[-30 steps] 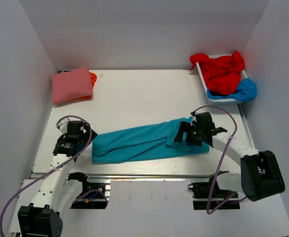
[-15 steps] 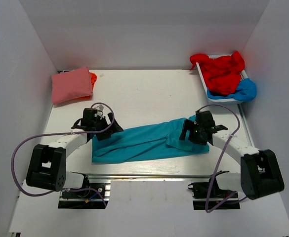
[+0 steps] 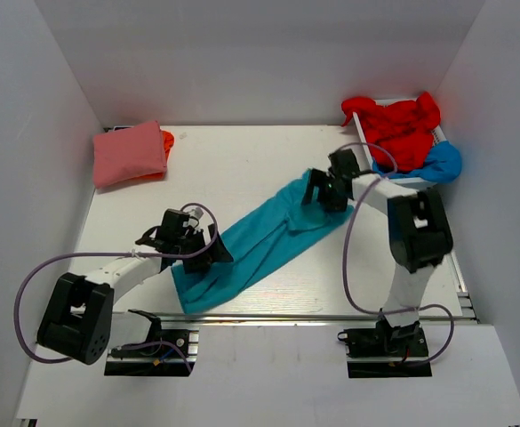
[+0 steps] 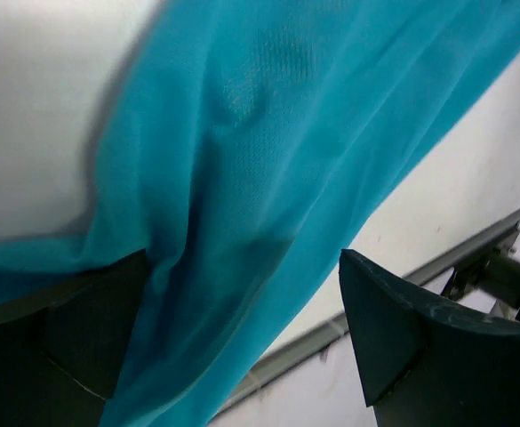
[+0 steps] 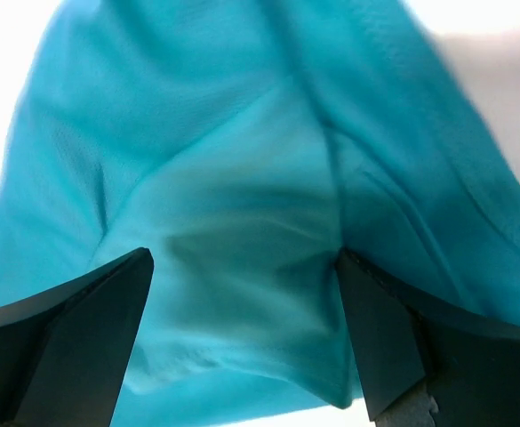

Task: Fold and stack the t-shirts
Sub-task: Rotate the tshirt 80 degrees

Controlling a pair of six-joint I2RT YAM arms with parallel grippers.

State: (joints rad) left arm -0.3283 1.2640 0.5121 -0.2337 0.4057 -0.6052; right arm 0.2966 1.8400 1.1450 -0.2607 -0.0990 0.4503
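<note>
White table [image 3: 233, 169]; teal t-shirt [image 3: 260, 245]; pink t-shirt [image 3: 129, 153]; orange t-shirt [image 3: 166, 140]; red t-shirt [image 3: 397, 124]; bright blue t-shirt [image 3: 444, 162].

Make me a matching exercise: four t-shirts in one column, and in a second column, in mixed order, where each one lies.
1 teal t-shirt
2 pink t-shirt
3 red t-shirt
4 bright blue t-shirt

A heaped on top in the tray
B folded, far left corner of the table
C stretched slantwise, mid-table
D at the tray's near right corner

Pairs: 1-C, 2-B, 3-A, 4-D
</note>
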